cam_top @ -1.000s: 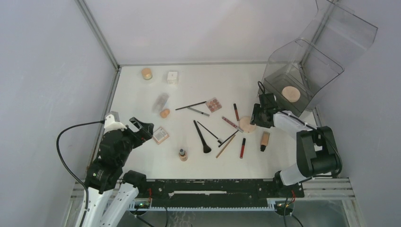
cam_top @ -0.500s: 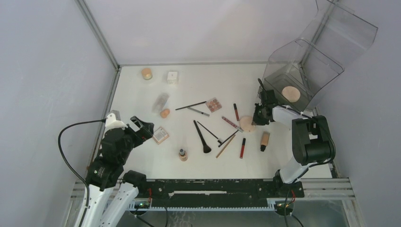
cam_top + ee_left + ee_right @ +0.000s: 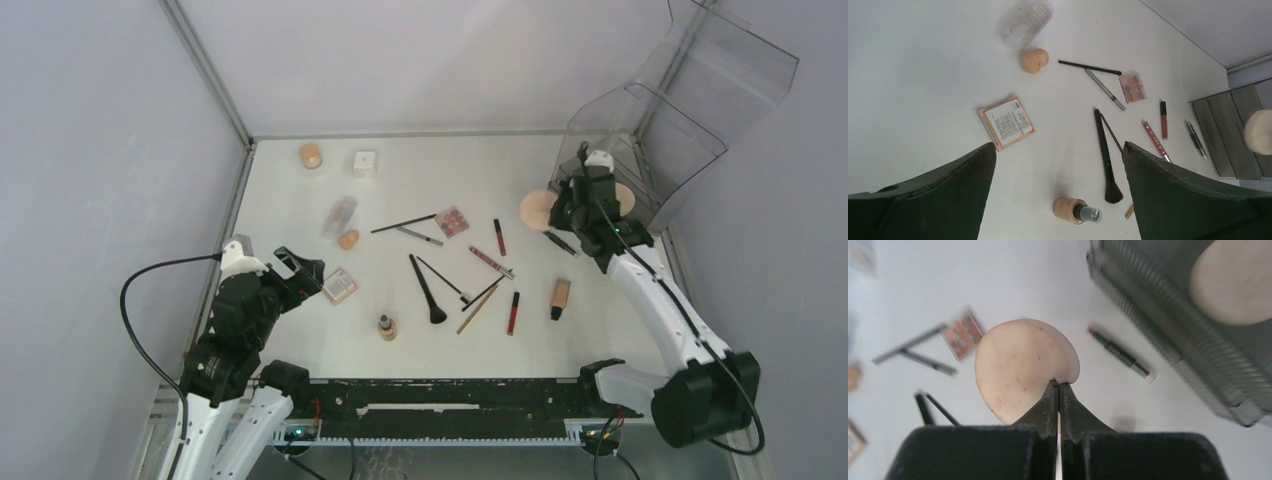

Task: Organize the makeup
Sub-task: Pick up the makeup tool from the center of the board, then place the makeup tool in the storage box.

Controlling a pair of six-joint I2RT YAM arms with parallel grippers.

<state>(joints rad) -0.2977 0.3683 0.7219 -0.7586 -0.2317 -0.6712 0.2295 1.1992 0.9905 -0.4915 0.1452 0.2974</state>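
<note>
On the left, the left gripper (image 3: 299, 271) is hovering with its jaws spread wide near a pink palette (image 3: 340, 286). On the right, the right gripper (image 3: 1058, 390) is pinching a round beige puff (image 3: 1020, 365), holding it above the table (image 3: 420, 170) beside the clear organizer (image 3: 640, 150).

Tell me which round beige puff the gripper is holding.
The puff pinched at its edge by the right gripper, outside the organizer; the other puff lies inside it.
</note>
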